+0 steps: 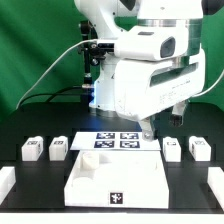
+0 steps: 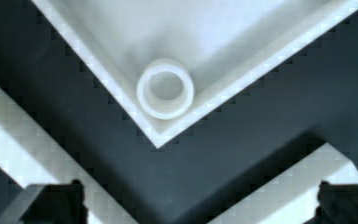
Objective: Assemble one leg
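Four small white legs with tag marks stand on the black table in the exterior view: two on its left (image 1: 33,150) (image 1: 59,148) and two on its right (image 1: 172,148) (image 1: 198,148). My gripper (image 1: 148,127) hangs near the front right corner of the large white panel (image 1: 115,178), apart from all the legs. In the wrist view the gripper (image 2: 197,206) is open and empty, its dark fingertips (image 2: 51,205) wide apart. Between and beyond them lies the panel's corner (image 2: 211,40) with a round socket (image 2: 165,88). No leg shows in the wrist view.
The marker board (image 1: 112,140) lies just behind the panel, under the arm. White bars sit at the table's front left (image 1: 8,182) and front right (image 1: 214,188). White bands (image 2: 7,130) cross the dark table in the wrist view.
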